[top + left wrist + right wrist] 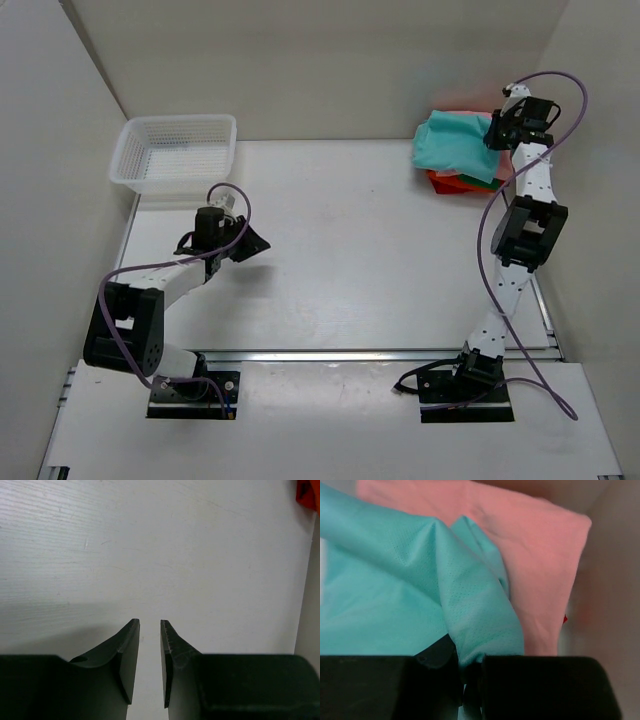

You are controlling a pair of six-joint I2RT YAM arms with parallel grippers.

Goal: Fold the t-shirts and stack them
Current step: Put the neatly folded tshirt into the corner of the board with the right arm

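The t-shirts lie in a pile at the back right of the table. A teal t-shirt (455,145) (395,595) lies on top, over a red-orange one (448,184) and a thin green edge (478,179). A salmon pink t-shirt (540,545) lies beneath the teal cloth. My right gripper (497,130) (470,660) is at the pile's right side, shut on a bunched fold of the teal t-shirt. My left gripper (255,243) (150,625) hovers over bare table at the left, its jaws a narrow gap apart with nothing between them.
A white plastic mesh basket (175,150) stands at the back left corner. White walls enclose the table at left, back and right. A corner of red-orange cloth (307,492) shows at the top right of the left wrist view.
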